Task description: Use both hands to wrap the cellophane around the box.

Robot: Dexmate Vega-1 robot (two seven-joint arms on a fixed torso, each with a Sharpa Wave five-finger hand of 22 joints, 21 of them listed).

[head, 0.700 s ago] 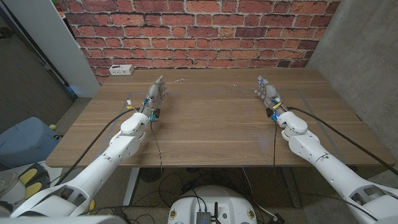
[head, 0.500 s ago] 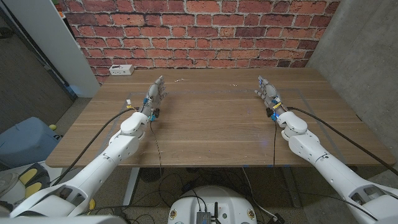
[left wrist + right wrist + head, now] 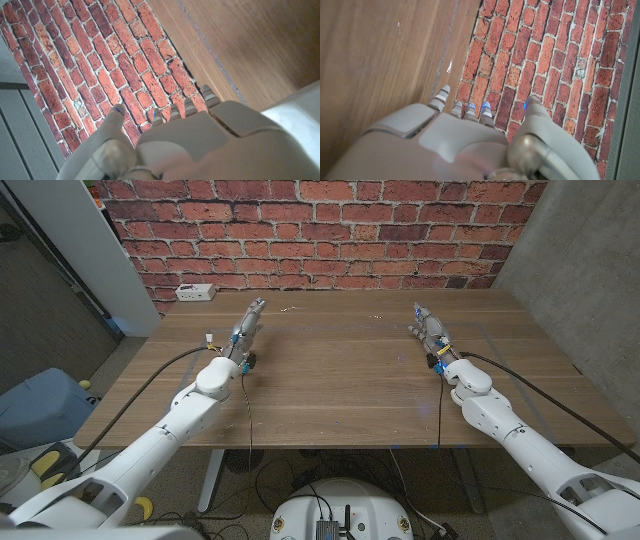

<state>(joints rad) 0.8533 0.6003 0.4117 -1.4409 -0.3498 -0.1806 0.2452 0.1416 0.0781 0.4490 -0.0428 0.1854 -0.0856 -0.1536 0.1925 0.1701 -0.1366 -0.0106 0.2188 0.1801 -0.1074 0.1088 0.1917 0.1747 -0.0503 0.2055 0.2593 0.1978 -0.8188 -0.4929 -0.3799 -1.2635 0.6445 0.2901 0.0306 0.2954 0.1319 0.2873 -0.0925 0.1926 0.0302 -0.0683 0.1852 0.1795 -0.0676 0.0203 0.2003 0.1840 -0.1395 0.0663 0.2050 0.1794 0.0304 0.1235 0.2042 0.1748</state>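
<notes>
The red brick wall [image 3: 320, 230] runs across the far side, behind the brown wooden table [image 3: 340, 380]. A grey concrete wall [image 3: 590, 270] stands to the right and a pale grey panel [image 3: 70, 240] leans at the far left. On the floor at the near left sits a blue plastic container [image 3: 40, 405].

The two white robot arms come in from the near corners. The left arm [image 3: 180, 420] reaches to the left hand [image 3: 247, 325] over the far left part of the table; it stands on edge with its fingers together and straight, pointing at the brick wall, and holds nothing. The right arm [image 3: 510, 425] leads to the right hand [image 3: 430, 328] over the far right part of the table, fingers likewise straight and close together, holding nothing.

A small white power strip [image 3: 195, 292] lies at the far left corner of the table, well apart from the left hand.

No box or cellophane can be made out on the table.
</notes>
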